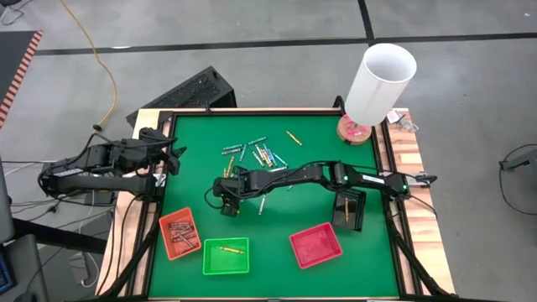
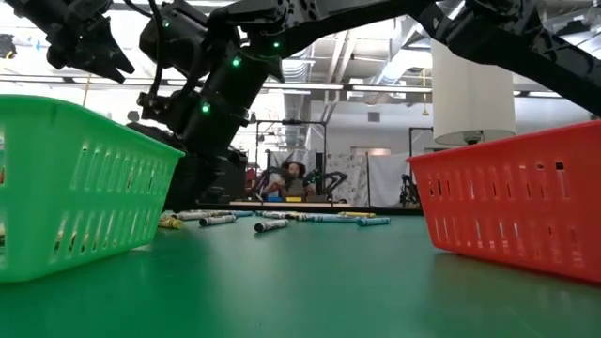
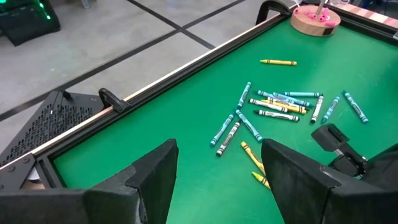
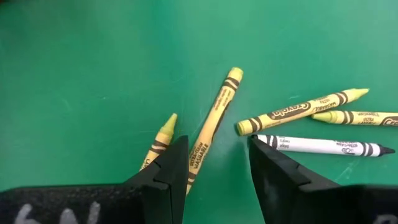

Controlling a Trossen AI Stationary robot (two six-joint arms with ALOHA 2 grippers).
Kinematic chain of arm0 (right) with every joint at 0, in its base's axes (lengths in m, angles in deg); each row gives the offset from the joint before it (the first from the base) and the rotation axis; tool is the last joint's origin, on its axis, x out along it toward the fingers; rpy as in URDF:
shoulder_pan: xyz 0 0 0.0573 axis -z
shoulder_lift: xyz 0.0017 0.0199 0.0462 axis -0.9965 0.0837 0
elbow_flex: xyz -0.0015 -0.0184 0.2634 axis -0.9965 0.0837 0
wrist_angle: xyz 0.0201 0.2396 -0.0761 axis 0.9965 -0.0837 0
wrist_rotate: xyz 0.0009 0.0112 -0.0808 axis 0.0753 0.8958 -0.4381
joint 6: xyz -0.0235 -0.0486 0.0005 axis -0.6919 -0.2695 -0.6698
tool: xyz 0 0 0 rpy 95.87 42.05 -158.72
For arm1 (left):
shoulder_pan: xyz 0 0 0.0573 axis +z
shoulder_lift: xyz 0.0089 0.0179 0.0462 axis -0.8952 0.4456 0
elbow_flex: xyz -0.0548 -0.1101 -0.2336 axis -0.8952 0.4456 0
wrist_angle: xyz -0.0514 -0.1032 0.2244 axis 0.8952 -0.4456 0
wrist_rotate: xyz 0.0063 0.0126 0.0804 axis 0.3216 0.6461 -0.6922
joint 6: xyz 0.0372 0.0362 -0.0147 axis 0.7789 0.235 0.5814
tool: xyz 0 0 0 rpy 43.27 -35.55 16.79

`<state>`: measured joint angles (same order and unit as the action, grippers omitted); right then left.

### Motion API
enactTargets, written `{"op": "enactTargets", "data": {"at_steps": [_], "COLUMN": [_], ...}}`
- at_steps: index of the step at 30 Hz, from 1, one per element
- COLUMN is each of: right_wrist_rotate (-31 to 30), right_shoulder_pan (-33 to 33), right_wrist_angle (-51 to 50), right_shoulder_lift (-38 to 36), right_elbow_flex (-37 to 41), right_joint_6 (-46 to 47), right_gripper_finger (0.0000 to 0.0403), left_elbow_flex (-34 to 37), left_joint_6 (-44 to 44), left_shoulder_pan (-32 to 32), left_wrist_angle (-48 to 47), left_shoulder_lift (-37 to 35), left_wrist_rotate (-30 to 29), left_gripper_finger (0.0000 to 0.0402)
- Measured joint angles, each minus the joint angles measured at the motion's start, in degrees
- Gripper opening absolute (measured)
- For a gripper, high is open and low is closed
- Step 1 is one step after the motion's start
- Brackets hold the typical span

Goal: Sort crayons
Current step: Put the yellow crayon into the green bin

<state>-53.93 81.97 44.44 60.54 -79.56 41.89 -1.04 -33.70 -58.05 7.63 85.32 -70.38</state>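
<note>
Currently the target looks to be a gold-yellow crayon (image 4: pixel 214 121) lying flat on the green surface (image 1: pixel 277 218), directly under the right hand (image 4: pixel 212 163). Its long axis runs roughly along the hand's line of sight, leaning a little to one side, so it passes lengthwise through the gap between the two fingers — one finger on either flank, neither clearly touching it. A second yellow crayon (image 4: pixel 160 138) lies just beside it, outside one finger; a white-wrapped one (image 4: pixel 323 147) and two more yellows (image 4: pixel 301 111) fan out past the other finger.

Right hand: fingers parted a little under halfway, nothing held. Judgement: the crayon is bracketed and a close would pinch it across its width; the risk is the neighbouring yellow getting nudged or caught.

Main scatter of crayons (image 1: pixel 256 153) sits mid-surface toward the far edge, just beyond the right hand (image 1: pixel 228 199). The right arm reaches across from its side, stretched low and long, wrist pitched down — clearly the nearer arm.

Left hand (image 1: pixel 172 155) waits at the surface's left edge, fingers wide, empty.

Trays along the near edge: orange tray (image 1: pixel 180 233), green tray (image 1: pixel 226 256) holding one yellow crayon, red tray (image 1: pixel 316 245).
</note>
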Motion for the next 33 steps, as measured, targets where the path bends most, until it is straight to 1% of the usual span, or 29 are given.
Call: {"op": "enactTargets", "data": {"at_steps": [11,13,16,24,26,33], "right_wrist_rotate": [0.0,0.0,0.1,0.1,0.1,0.0], "right_shoulder_pan": [0.0,0.0,0.0,0.1,0.1,0.1], "right_wrist_angle": [-0.9,-1.5,-1.9,-2.9,-2.9,-3.5], "right_shoulder_lift": [0.0,0.0,0.0,0.0,0.0,-0.2], "right_elbow_flex": [0.9,0.9,0.9,0.9,0.9,0.5], "right_joint_6": [0.4,0.6,0.6,1.4,1.5,1.5], "right_gripper_finger": [0.0161,0.0156,0.0128,0.0017,0.0008,0.0004], "left_elbow_flex": [0.0,0.0,0.0,0.0,0.0,0.0], "left_joint_6": [-0.1,-0.1,-0.2,-0.2,-0.2,-0.1], "left_shoulder_pan": [0.0,0.0,0.0,0.0,0.0,0.0], "left_wrist_angle": [0.0,0.0,0.0,0.0,0.0,0.0], "left_shoulder_lift": [0.0,0.0,0.0,0.0,0.0,0.0], "left_wrist_rotate": [0.0,0.0,0.1,0.1,0.1,0.1], "left_gripper_finger": [0.0223,0.0223,0.0223,0.0223,0.0223,0.0223]}}
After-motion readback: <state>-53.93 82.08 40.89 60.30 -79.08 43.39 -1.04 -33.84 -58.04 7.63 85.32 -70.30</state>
